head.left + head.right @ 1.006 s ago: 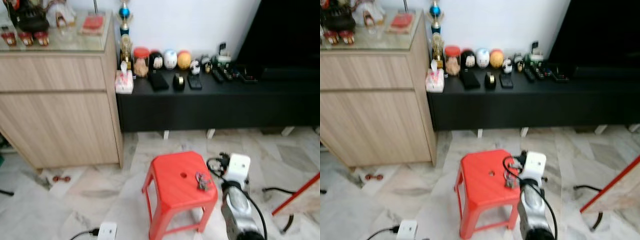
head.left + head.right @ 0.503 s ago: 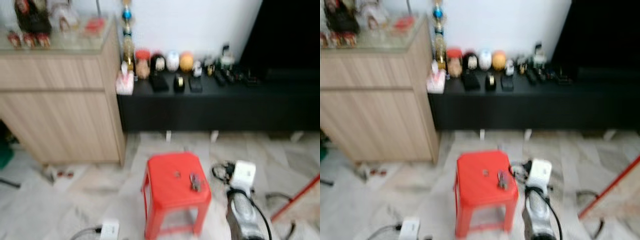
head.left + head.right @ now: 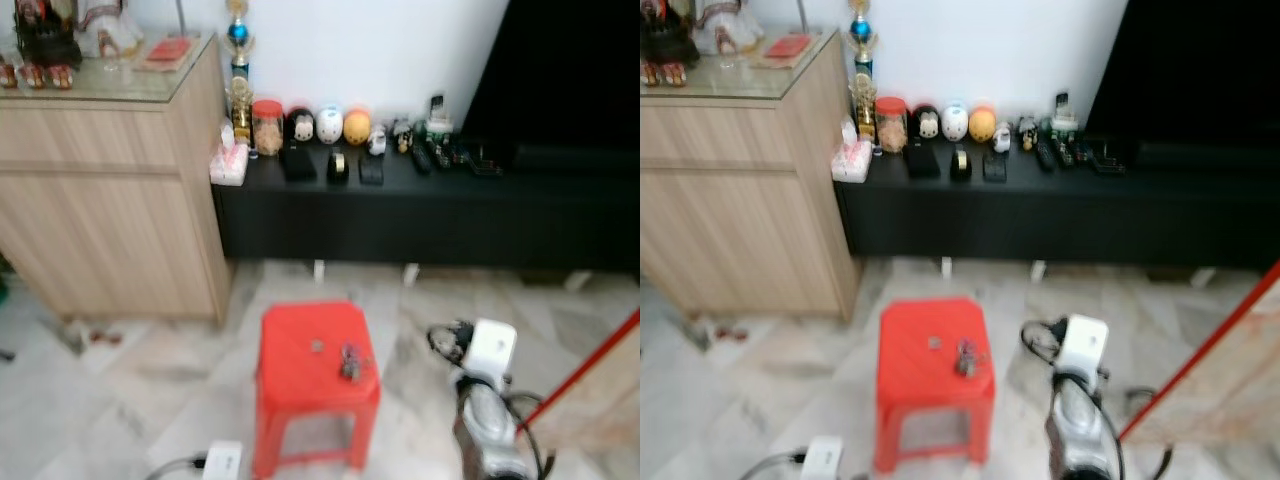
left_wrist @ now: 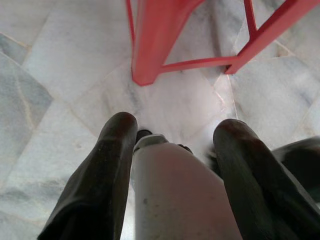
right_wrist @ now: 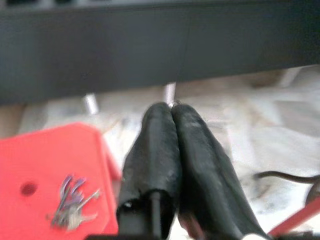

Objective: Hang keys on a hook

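Head view first: your bunch of metal keys [image 3: 349,361] lies on the near-right part of the red plastic stool's [image 3: 300,345] seat, just beside the small hole in its middle. Your right gripper [image 5: 171,116] has both black fingers pressed together, empty, hovering off the stool's right side above the pale marble floor [image 3: 130,400]. Your left gripper [image 4: 172,132] hangs low with its fingers spread, pointing down at the floor beside the stool's legs. Beyond stands a long black low cabinet [image 3: 420,205], with a light wooden sideboard [image 3: 110,210] at far left.
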{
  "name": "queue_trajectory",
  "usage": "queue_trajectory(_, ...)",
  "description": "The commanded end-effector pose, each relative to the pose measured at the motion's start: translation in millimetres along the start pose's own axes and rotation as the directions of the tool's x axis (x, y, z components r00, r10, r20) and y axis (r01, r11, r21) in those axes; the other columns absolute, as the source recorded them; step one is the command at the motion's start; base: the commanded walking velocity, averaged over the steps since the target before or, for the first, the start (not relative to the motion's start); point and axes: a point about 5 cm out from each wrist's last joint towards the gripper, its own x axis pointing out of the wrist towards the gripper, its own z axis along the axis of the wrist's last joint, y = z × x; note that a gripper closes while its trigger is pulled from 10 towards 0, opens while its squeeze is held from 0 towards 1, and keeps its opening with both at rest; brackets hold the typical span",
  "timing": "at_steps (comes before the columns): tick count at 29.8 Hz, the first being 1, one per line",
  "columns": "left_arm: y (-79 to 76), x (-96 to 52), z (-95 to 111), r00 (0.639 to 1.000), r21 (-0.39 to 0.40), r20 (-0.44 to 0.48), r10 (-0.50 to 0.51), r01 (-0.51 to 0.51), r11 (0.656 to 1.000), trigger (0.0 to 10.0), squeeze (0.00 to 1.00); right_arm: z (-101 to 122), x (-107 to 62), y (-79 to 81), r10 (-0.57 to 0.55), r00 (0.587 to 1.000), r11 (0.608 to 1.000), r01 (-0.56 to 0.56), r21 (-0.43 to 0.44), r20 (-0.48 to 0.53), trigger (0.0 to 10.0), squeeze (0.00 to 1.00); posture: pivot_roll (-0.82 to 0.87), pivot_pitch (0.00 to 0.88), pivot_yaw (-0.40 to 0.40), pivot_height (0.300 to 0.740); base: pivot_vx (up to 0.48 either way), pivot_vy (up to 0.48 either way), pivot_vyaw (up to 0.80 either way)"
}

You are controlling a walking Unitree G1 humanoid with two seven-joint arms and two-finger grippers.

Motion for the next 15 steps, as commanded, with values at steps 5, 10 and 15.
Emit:
queue_trajectory(5,-8.9,-1.6,-9.4,0.999,-0.003,-0.036,-0.022,0.022,1.000,10.0,0.00,-47.1,-15.8,-22.2,-0.034,0.952,0.998,0.016,-0.062,-0.306,10.0,0.00,0.10,0.011,-0.111,0.740,0.000,-0.356,0.00)
queue_trajectory(10,-9.1,-1.5,-9.2,0.999,-0.004,-0.036,-0.022,0.022,1.000,10.0,0.00,-72.6,-34.7,-41.6,-0.111,0.911,0.992,0.076,-0.103,-0.397,10.0,0.00,0.10,0.011,-0.112,0.740,0.000,-0.356,0.00)
queue_trajectory(15,-8.3,-1.6,-9.4,0.999,-0.002,-0.036,-0.021,0.020,1.000,10.0,0.00,-86.0,-46.6,-53.3,-0.171,0.875,0.984,0.177,-0.031,-0.452,10.0,0.00,0.10,0.013,-0.107,0.740,0.000,-0.357,0.00)
